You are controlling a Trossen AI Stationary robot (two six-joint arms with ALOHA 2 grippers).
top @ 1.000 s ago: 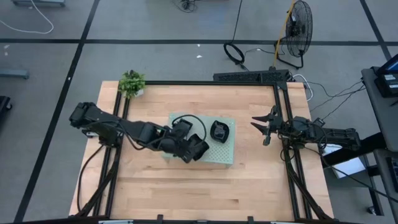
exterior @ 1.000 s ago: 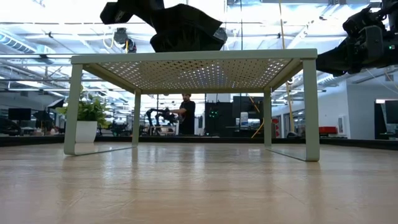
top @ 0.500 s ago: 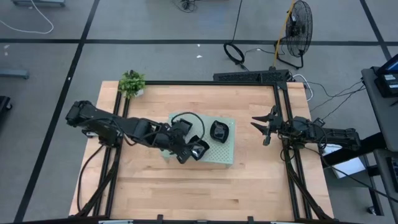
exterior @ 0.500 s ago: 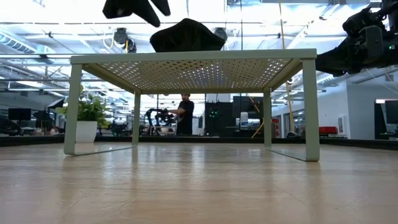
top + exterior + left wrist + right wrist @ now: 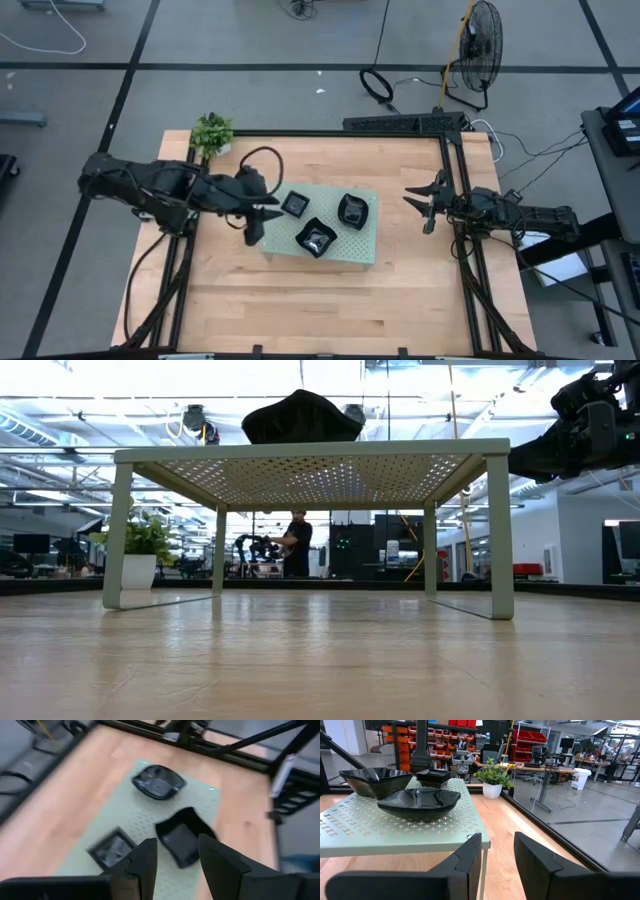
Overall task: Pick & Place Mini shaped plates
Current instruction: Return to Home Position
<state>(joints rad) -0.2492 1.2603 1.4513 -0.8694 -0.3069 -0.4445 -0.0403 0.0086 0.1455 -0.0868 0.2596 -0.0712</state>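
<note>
My left gripper (image 5: pixel 175 851) hangs empty, fingers apart, over the left edge of the shelf (image 5: pixel 366 248). On the shelf sit three stacks of black plates: squares (image 5: pixel 295 204) at left, wavy squares (image 5: pixel 316 238) nearer, ovals (image 5: pixel 353 211) at right. My right gripper (image 5: pixel 416 210) hovers, fingers apart, at the right edge of the table (image 5: pixel 300 310).

In the low view I make out only one dark heap of plates (image 5: pixel 300 418) atop the shelf (image 5: pixel 310 451), and the right arm (image 5: pixel 580 430) runs off the edge.
</note>
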